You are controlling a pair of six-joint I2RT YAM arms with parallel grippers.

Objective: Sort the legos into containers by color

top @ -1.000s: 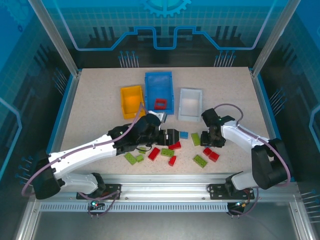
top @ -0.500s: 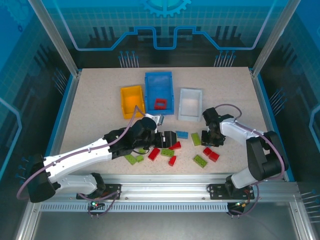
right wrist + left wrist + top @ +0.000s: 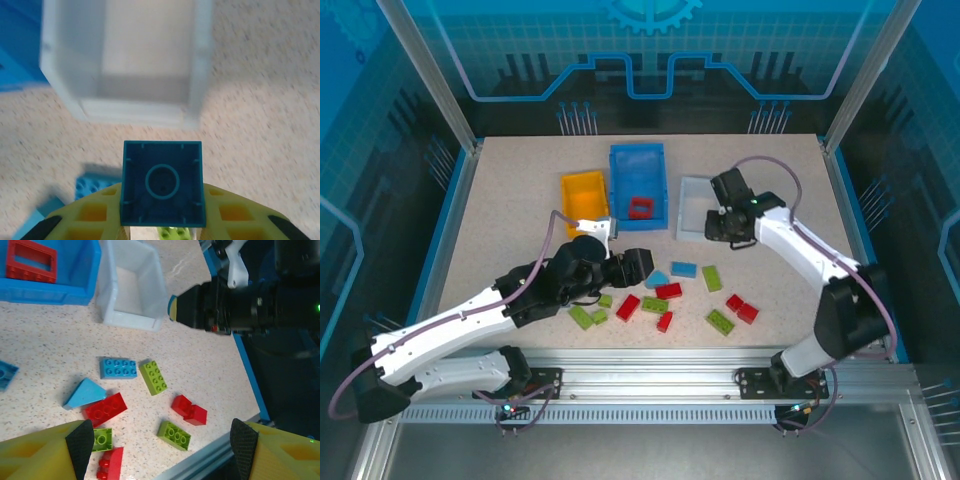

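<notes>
Right claw (image 3: 162,222) swung over to white bin (image 3: 197,60) at 12 o'clock, clamping blue brick (image 3: 162,182), studs hidden; left claw (image 3: 162,442) wide, tips cropped.

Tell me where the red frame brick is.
Left wrist view, top left corner: the frame lies inside the blue bin, beside the white bin.

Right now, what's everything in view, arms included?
yellow bin: one, back left, looks empty.
blue bin: one, back centre, holding one red frame brick.
white bin: one, back right, empty.
red bricks: about five, loose, front centre.
green bricks: about six, loose among the reds.
blue bricks: at least two loose, one flat, one wedge.
blue brick: one, gripped, near white bin.
left fingers: open, over the pile.
right fingers: shut on blue brick.
</notes>
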